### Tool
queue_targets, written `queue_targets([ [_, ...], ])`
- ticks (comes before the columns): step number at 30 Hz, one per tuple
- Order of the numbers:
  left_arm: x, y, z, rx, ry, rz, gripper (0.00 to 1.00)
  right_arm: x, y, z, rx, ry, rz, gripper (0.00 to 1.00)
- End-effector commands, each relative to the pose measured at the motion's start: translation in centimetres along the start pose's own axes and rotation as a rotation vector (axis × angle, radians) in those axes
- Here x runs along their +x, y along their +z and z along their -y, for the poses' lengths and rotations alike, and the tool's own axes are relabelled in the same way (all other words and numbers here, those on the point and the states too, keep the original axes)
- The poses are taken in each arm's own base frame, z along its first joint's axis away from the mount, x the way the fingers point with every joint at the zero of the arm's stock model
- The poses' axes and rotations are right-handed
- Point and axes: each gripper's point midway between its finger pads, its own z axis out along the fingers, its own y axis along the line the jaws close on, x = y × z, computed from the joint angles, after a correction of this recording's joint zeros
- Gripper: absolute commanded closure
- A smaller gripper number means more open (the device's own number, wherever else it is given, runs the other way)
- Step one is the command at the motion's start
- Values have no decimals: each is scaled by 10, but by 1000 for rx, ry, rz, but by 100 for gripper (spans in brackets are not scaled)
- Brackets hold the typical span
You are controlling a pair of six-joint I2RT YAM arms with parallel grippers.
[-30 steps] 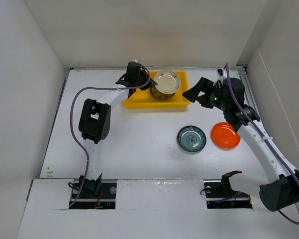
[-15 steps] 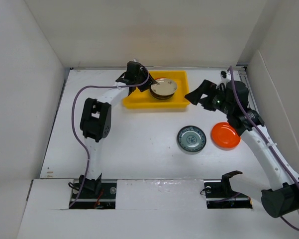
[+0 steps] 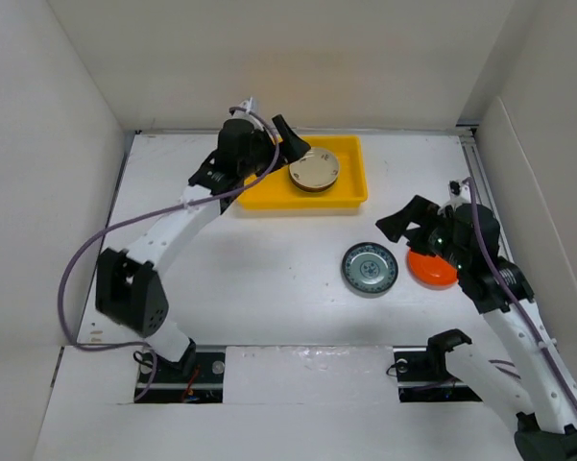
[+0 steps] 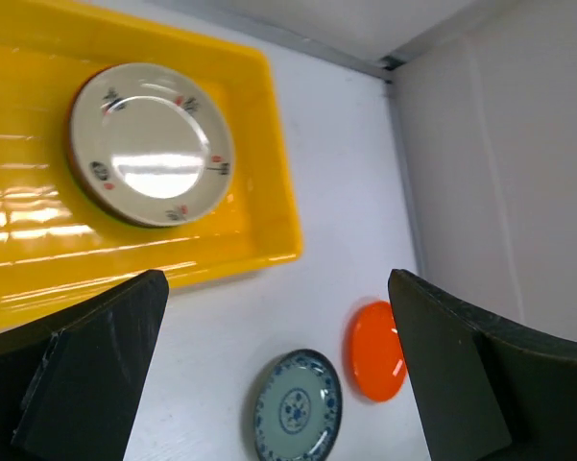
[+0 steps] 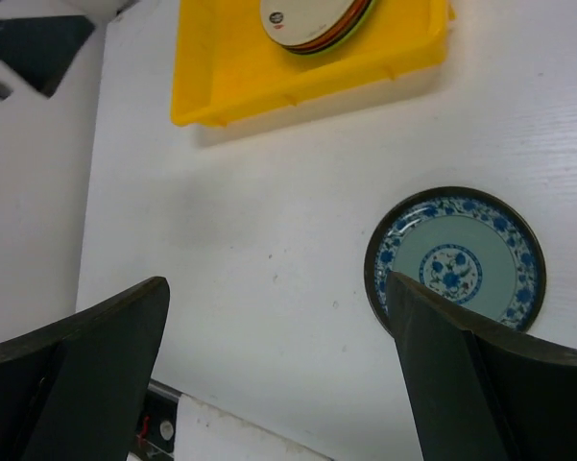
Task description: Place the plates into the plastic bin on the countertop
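Two lie outside the plastic bin (image 3: pixel 269 200): the blue-patterned plate (image 3: pixel 370 268) and orange plate (image 3: pixel 430 272). My right pincer (image 5: pixel 276 288) hangs wide open, empty; I'd straddle one rim squarely before closing.

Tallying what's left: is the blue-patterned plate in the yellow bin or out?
Out. The blue-patterned plate lies flat on the white countertop, clear of the yellow bin.

Plastic bin (image 4: pixel 280 192): bright yellow plastic, smooth and glossy, its floor streaked with white reflections.
Cream plate (image 4: pixel 151 144): looks like glazed ceramic, shiny, with a broad patch of glare at its middle.
Blue-patterned plate (image 5: pixel 455 261): smooth glaze, soft sheen, dark rim.
Orange plate (image 4: pixel 377 351): smooth and glossy, with a small highlight.
Table (image 3: pixel 259 279): white, matt, smooth.
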Motion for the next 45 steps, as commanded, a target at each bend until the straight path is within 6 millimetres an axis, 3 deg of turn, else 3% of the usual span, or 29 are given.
queue_targets([
  [1,31,-32,15,79,55,-12,0,-4,-21,14,72,48,86,0],
  [2,47,-37,19,104,64,-34,0,-7,-27,18,92,58,112,0],
  [3,65,-49,44,183,89,-40,0,-12,-38,15,78,56,148,0],
  [4,88,-49,46,195,100,-80,0,-16,-45,13,79,66,168,0],
  [5,114,-49,42,189,110,-133,0,-18,-52,15,94,67,181,0],
  [7,157,-47,51,221,152,-203,0,-33,-73,4,73,66,242,0],
  [10,208,-35,35,219,161,-296,0,-48,-100,-10,42,65,292,0],
  [14,255,-26,16,235,138,-389,2,-57,-122,-24,6,62,320,0],
  [20,306,-8,-12,203,108,-530,7,-62,-135,-27,10,42,335,0],
  [25,331,-2,-23,195,87,-596,21,-62,-136,-21,25,34,355,0],
  [26,331,2,-21,196,87,-596,29,-63,-133,-19,31,35,362,0],
  [30,338,16,-27,167,78,-606,47,-51,-105,-1,71,93,347,0],
  [31,345,18,-37,128,78,-622,47,-50,-100,0,67,120,347,0],
  [33,345,26,-40,102,81,-615,52,-49,-93,-6,24,141,342,1],
  [34,353,26,-51,73,80,-638,67,-45,-87,-5,20,149,331,1],
  [37,350,33,-53,39,77,-616,100,-46,-83,-8,4,168,331,1],
  [40,338,28,-50,14,84,-586,100,-53,-77,-4,25,181,362,3],
  [41,325,24,-38,34,85,-559,100,-51,-72,1,42,183,363,3],
  [44,286,24,-24,57,71,-494,100,-56,-60,10,79,210,389,3],
  [45,263,22,-19,57,68,-464,100,-57,-52,14,95,223,386,3],
])
